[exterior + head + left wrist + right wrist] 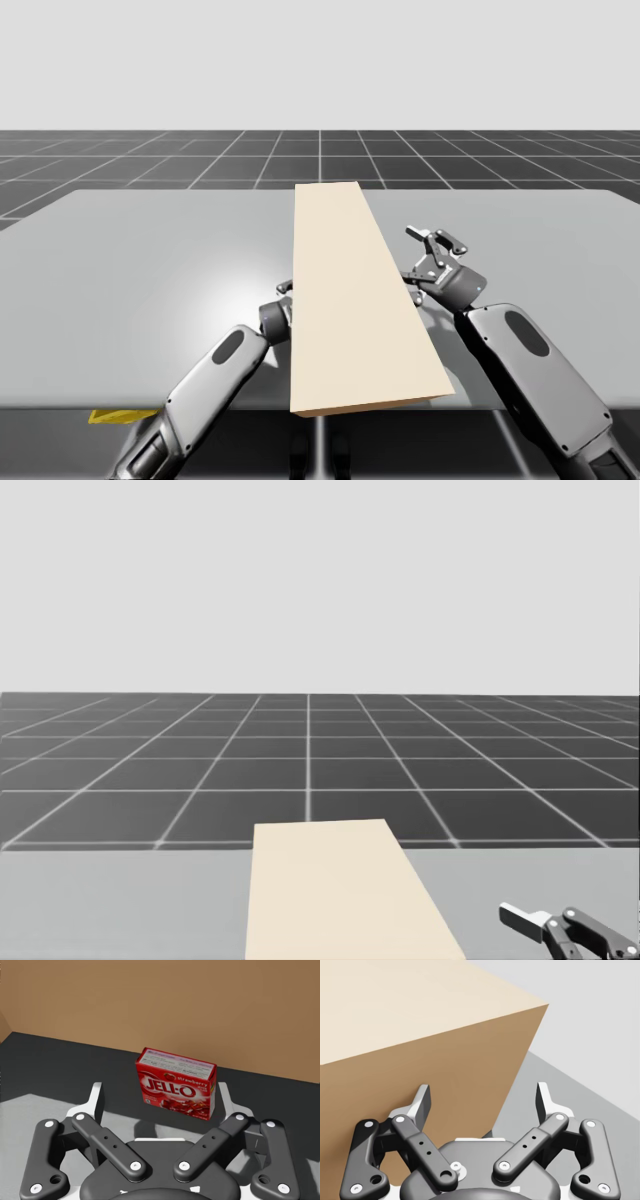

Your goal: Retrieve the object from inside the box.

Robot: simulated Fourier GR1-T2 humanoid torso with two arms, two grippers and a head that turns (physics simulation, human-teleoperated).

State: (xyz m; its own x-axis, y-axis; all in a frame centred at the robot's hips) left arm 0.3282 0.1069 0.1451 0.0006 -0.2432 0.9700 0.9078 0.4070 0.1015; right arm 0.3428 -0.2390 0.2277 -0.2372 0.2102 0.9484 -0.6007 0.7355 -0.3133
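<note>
A long beige cardboard box point(350, 300) lies along the middle of the grey table point(140, 270); its top also shows in the head view point(340, 900). Inside it a small red box point(176, 1082) stands upright on the dark floor near the brown back wall. My left gripper point(160, 1092) is open, and the red box stands just ahead of and between its fingertips; one fingertip point(224, 1094) is close beside it. My left arm point(230, 355) goes in at the cardboard box's left side. My right gripper point(432, 256) is open beside the right wall, at the cardboard box's corner point(520, 1050).
A small yellow thing point(120, 415) shows below the table's front edge at the left. Bare table surface lies on both sides of the cardboard box. Behind the table stretches a dark gridded floor point(310, 760).
</note>
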